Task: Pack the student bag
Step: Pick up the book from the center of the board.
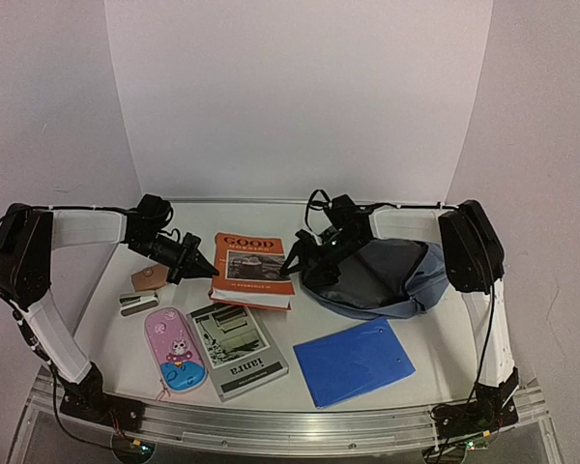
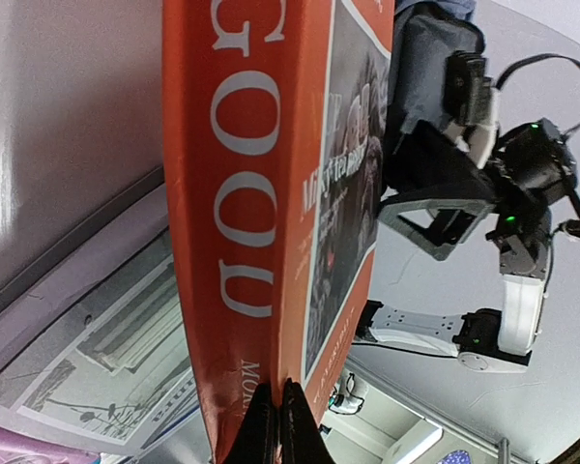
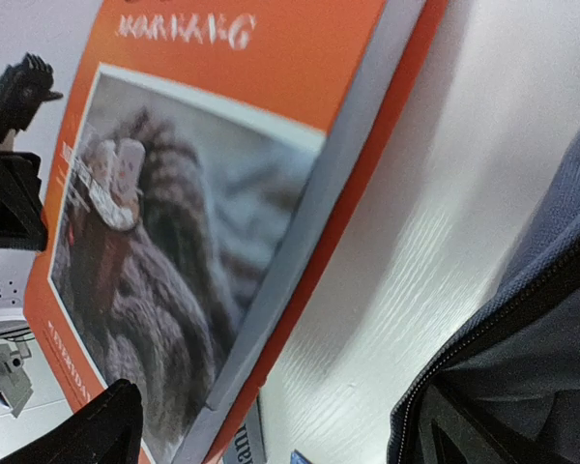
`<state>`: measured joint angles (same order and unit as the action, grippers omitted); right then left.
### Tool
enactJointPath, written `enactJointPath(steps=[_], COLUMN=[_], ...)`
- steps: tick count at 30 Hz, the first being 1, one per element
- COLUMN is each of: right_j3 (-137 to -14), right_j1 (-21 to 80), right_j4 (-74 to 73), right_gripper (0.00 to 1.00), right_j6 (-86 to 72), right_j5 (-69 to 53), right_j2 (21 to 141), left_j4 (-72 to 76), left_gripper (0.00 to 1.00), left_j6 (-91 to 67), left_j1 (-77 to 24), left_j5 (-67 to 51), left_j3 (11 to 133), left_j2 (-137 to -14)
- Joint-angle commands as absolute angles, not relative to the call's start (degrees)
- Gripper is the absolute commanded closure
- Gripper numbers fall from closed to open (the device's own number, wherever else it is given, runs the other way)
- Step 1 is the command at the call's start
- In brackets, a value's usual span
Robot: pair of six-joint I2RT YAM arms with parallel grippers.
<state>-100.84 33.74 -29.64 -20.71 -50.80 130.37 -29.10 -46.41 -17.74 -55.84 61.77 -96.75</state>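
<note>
While the student bag [image 1: 382, 275] is lying on the right side of the tabletop [image 1: 445, 338] with its mouth gaping toward the left, only grey lining is showing inside. Judging the packing as barely begun.

Waiting outside the bag:
- orange book [image 1: 253, 269], just left of the bag mouth
- grey booklet [image 1: 237, 348], near of the book, its far edge tucked under it
- pink pencil case [image 1: 174, 350], left of the booklet
- blue folder [image 1: 353, 360], near of the bag
- small tan piece [image 1: 148, 278], far left

Left hand [image 1: 201, 261] is sitting fully closed, tips pinching the book's left edge, holding it up off the table. Right hand [image 1: 304, 253] is standing wide open between book and bag mouth, one finger by the zipper rim, holding nothing that I can see.

Materials:
- Bag is slumping: soft slate-blue fabric, black straps, dark zipper.
- Book is looking thick and stiff, with a glossy cover and a photo panel.
- Folder is lying flat, thin and rectangular.
- Pencil case is rounded, oblong and smooth.
- Tabletop is showing white, with a faint sheen.
</note>
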Motion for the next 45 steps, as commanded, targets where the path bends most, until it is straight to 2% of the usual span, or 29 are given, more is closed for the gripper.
enactJointPath(steps=[1, 7, 19, 31, 39, 41, 45], right_j3=[-97.9, -99.8, -103.2, -103.6, -104.8, -103.7, -103.0], right_j1=[33.8, 34.0, 24.3, 28.9, 32.4, 32.8, 32.9], right_j4=[-27.5, -22.0, -25.1, -20.1, -7.9, -1.9, 7.4], right_gripper=[0.02, 0.02, 0.02, 0.02, 0.02, 0.08, 0.39], right_j6=[-26.9, -31.5, -29.0, -36.5, -47.4, -53.2, -61.1], right_j5=[-58.0, -61.5, -50.8, -63.3, -69.9, -71.0, -72.1], right_j2=[127.7, 127.9, 120.9, 121.1, 124.3, 124.6, 124.9], left_j4=[-20.7, -20.1, -24.2, -16.7, -9.4, -6.2, -2.4], left_gripper=[1.00, 1.00, 1.00, 1.00, 1.00, 1.00, 1.00], left_j6=[-47.9, -47.4, -44.9, -49.4, -53.7, -55.4, -57.1], left_j1=[-17.8, -17.8, -17.0, -16.7, -16.8, -16.8, -16.8], left_j5=[-59.2, -59.5, -56.1, -60.6, -63.2, -63.4, -63.3], left_j3=[62.1, 63.1, 68.4, 71.5, 70.4, 69.3, 67.8], left_j2=[-90.3, -88.5, -90.3, -90.0, -88.4, -87.9, -87.4])
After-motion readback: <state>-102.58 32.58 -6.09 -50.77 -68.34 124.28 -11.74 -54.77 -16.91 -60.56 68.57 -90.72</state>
